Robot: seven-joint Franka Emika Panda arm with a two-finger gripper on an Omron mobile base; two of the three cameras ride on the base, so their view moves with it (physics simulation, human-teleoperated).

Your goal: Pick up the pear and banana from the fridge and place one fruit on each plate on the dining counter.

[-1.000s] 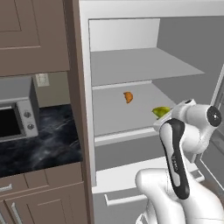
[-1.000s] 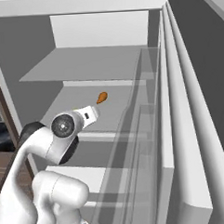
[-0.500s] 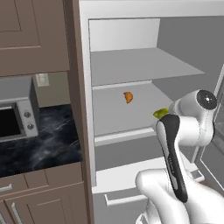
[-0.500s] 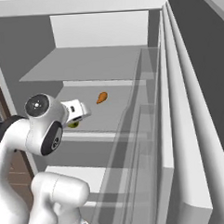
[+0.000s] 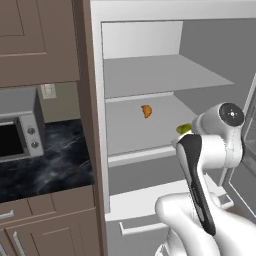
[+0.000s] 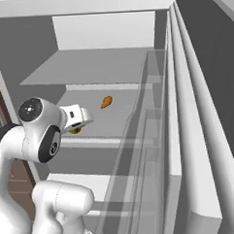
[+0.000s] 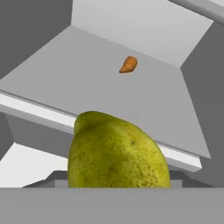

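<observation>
I've got the end effector [image 6: 82,121] clamped on the pear [image 7: 118,153] near the fridge [image 5: 145,85] shelf's front edge; it looks light, firm, speckled, so I'd keep gripping its widest part.

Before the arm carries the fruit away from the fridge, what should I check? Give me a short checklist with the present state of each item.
1. Pear between the jaws: ok, it sits right in front of the hand camera; the fingertips are hidden.
2. Pear off the shelf: ok, it hangs in front of the shelf edge.
3. Fridge open, way out free: ok.
4. Small orange item left alone: ok, it lies far back on the shelf.
5. Banana located: cannot tell.
6. Grip firm enough: cannot tell.
</observation>
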